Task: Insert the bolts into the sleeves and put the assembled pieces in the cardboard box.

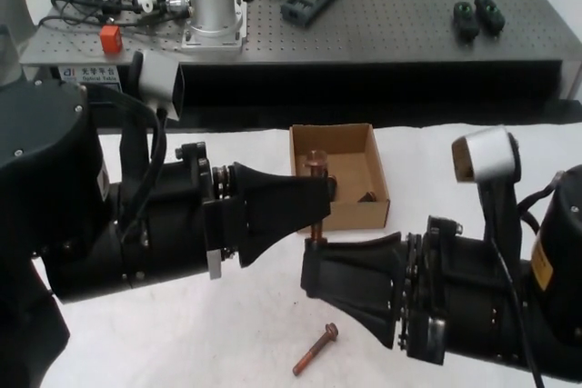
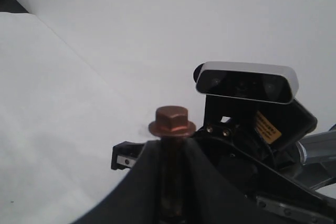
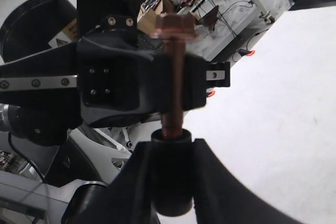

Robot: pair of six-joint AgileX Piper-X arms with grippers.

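Copper bolt (image 3: 173, 77), clamped upright in left hand (image 2: 170, 171), tip inside black sleeve (image 3: 172, 179) gripped by right hand (image 3: 172, 153).

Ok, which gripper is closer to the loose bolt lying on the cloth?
Right. The right gripper, shut on the sleeve, hangs just beyond the loose bolt. The left gripper, shut on the held bolt, is farther off, by the cardboard box.

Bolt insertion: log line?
left gripper shut on bolt | right gripper shut on sleeve | bolt tip at sleeve | spare bolt on bench
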